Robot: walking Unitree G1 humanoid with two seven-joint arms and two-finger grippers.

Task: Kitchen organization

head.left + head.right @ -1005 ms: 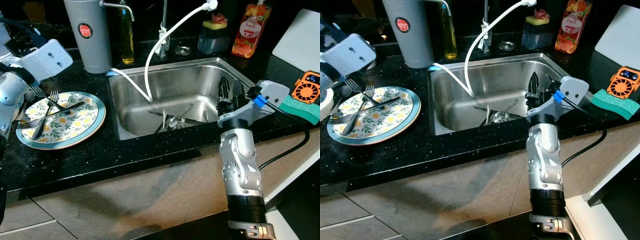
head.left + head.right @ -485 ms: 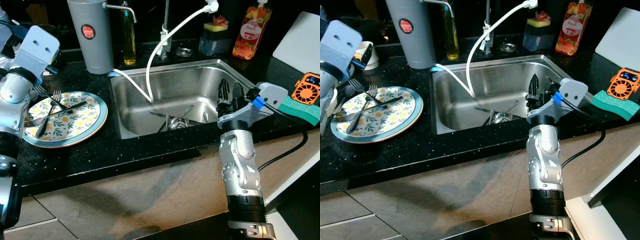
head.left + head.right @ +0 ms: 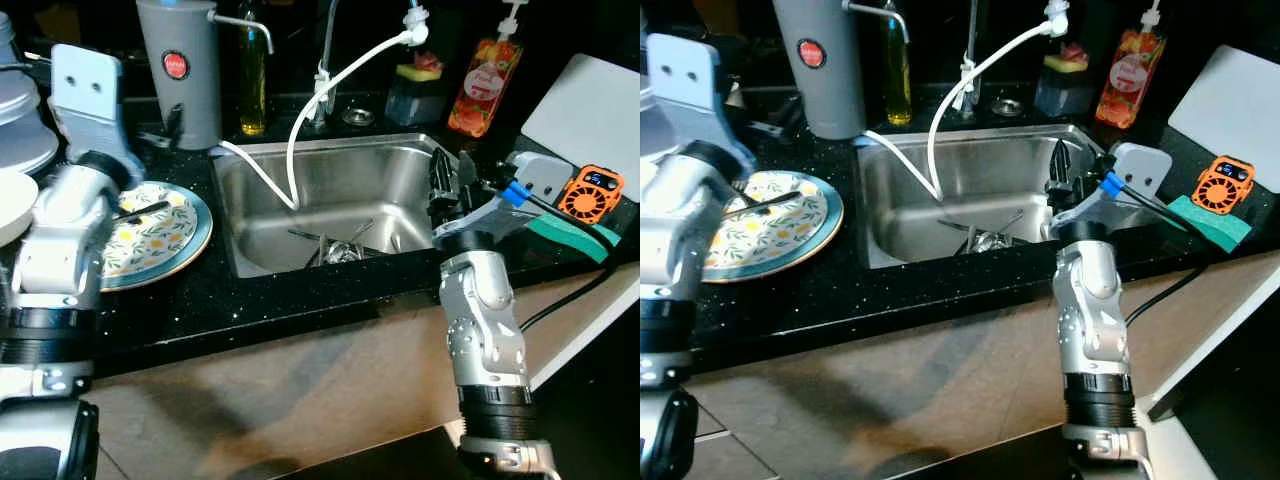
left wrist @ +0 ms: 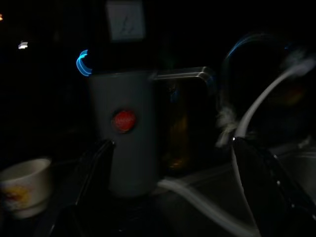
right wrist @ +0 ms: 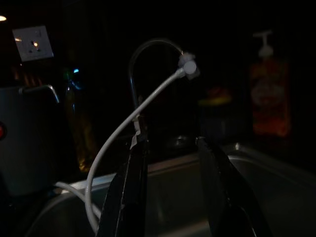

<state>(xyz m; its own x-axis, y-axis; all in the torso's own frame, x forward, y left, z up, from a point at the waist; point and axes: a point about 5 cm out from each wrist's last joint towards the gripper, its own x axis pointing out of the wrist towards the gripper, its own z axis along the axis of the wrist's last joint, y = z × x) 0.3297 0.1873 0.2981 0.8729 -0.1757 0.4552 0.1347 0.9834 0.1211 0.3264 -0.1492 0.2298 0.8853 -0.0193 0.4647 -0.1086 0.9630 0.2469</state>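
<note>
The right gripper (image 3: 449, 180) hangs with its fingers (image 5: 132, 197) parted and empty at the sink's (image 3: 300, 215) right rim; past them, cutlery (image 3: 335, 245) lies on the basin floor. The left gripper (image 4: 168, 192) has its fingers (image 4: 91, 170) spread wide, holding nothing, facing the grey canister (image 4: 126, 148). Beneath that arm a floral plate (image 3: 160, 235) carries forks (image 3: 140, 210).

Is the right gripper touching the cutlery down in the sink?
Apart. In the right eye view the right gripper hangs at the sink's right rim, open and empty, while the cutlery lies on the basin floor below, bare steel between them.
</note>
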